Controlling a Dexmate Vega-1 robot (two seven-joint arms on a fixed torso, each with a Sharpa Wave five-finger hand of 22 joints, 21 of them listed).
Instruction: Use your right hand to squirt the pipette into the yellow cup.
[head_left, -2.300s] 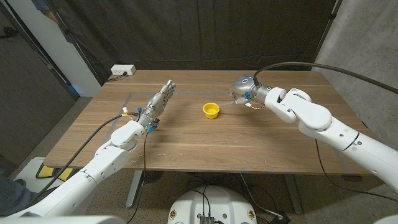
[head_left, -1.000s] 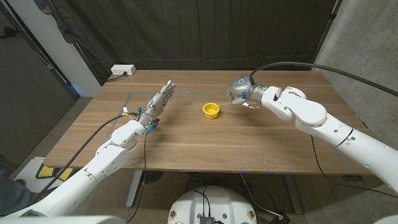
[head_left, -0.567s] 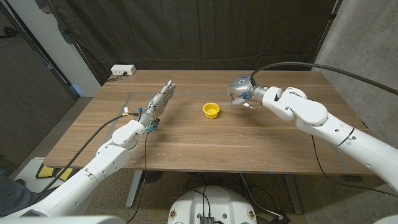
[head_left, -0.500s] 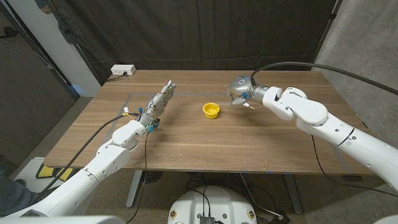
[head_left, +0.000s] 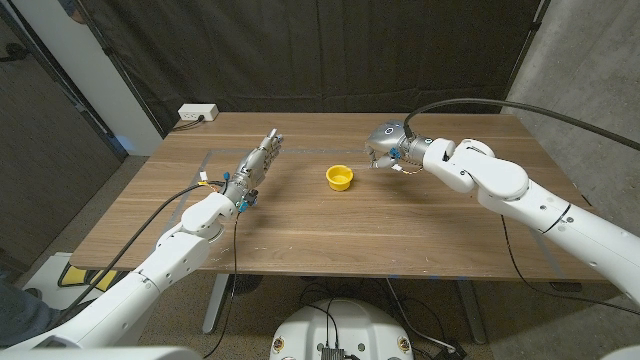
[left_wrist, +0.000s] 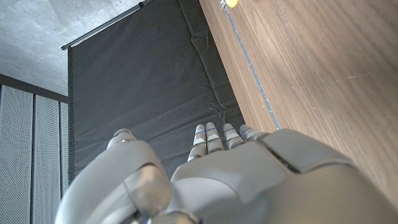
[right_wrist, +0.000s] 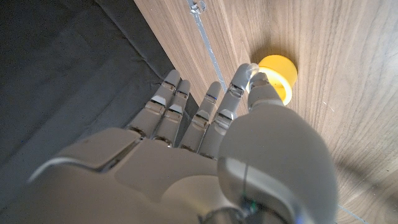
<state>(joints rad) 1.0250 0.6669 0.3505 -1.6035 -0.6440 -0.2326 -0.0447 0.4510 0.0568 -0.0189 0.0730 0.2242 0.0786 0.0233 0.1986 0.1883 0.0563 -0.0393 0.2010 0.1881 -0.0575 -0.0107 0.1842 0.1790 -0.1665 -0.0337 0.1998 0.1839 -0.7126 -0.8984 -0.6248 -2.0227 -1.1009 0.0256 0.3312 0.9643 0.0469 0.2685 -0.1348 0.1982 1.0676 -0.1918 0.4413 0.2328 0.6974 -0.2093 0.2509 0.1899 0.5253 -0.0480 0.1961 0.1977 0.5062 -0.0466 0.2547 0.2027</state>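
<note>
My right robot hand (head_left: 384, 143) hangs at three o'clock of the yellow cup (head_left: 339, 177) mid-desk (head_left: 300, 230), whether it grasps the pipette I cannot tell, and from off to the side a squirt could miss.

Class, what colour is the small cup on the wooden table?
Yellow. The small round yellow cup shows best in the head view, standing near the middle of the wooden table.
</note>
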